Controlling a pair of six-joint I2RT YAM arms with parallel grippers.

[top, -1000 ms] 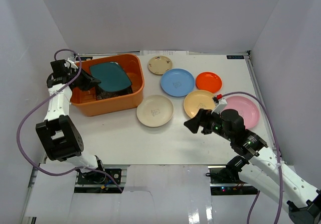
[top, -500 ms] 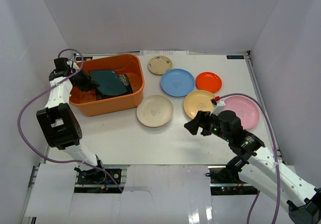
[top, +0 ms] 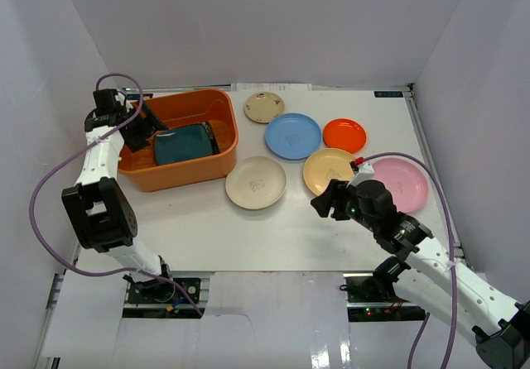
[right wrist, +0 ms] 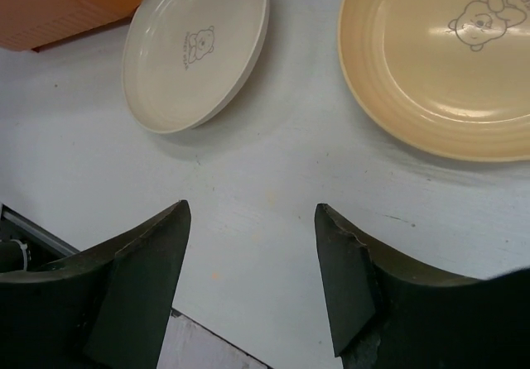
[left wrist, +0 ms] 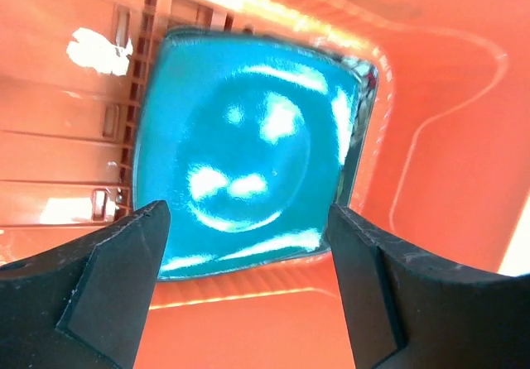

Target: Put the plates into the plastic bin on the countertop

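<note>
Teal plate (left wrist: 248, 137) in bin (left wrist: 439, 137) — left end effector (left wrist: 247, 213) spread, seemingly clear

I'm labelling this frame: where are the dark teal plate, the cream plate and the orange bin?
dark teal plate (left wrist: 248, 154), left wrist view, centre of its face.
cream plate (right wrist: 195, 50), right wrist view, middle of its well.
orange bin (top: 187, 169), top view, outer near wall.

Teal square plate (top: 184, 144) lying in orange bin (top: 178, 174); six round plates (top: 292, 135) on countertop (top: 215, 228).
</note>
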